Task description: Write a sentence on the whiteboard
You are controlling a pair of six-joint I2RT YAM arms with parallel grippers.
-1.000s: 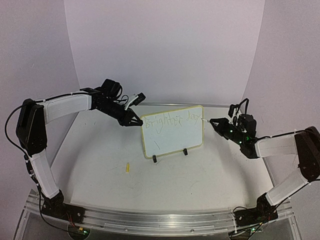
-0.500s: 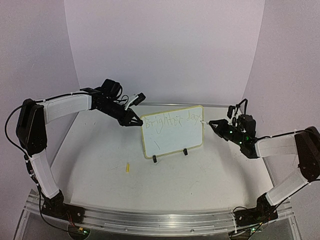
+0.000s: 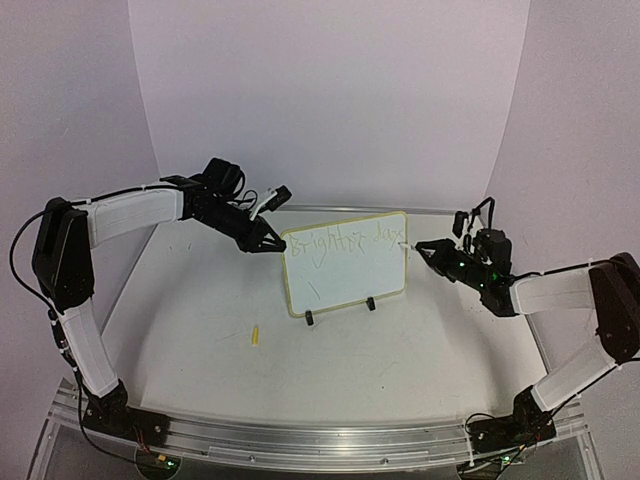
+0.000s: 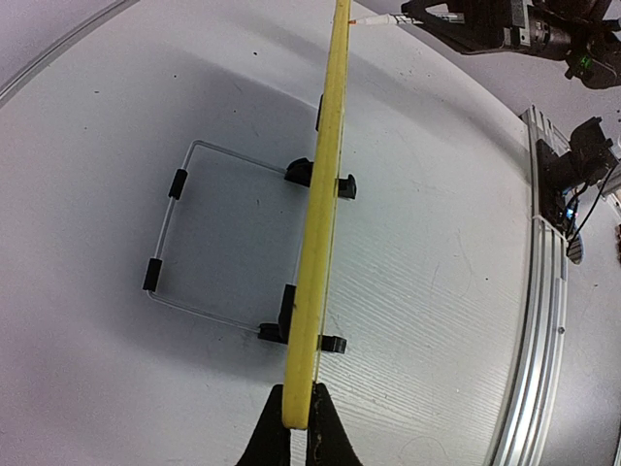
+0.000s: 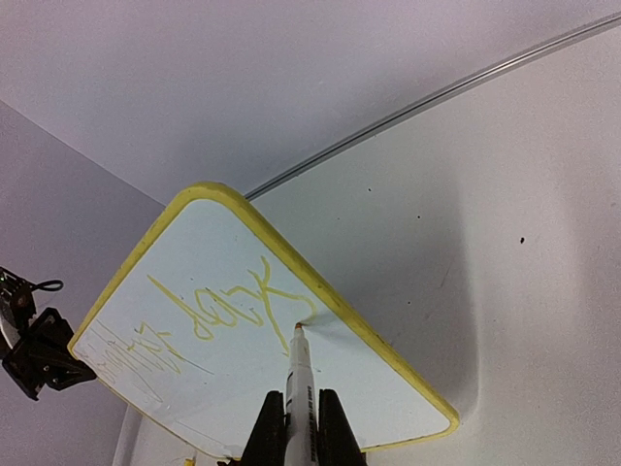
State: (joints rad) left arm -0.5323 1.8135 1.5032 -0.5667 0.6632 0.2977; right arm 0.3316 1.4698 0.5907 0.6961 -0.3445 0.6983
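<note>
The left gripper point(image 4: 299, 429) pinches the whiteboard point(image 4: 325, 194) edge between its fingers. The right gripper point(image 5: 302, 432) clamps a marker point(image 5: 299, 369), tip just ahead touching the sentence point(image 5: 236, 309).

Left arm point(image 3: 130, 215): upper link upright from its base, elbow bent sharply, forearm roughly level and reaching inward. Left end effector point(image 3: 270, 242): jaws clamped on the edge of the whiteboard point(image 3: 345, 270), one finger on each face.

Right arm point(image 3: 555, 292): elbow raised at the outer side, forearm reaching inward, mirroring the left. Right end effector point(image 3: 428, 248): jaws closed around a marker point(image 5: 300, 374), which projects straight ahead from between the fingers, tip at the whiteboard face.
</note>
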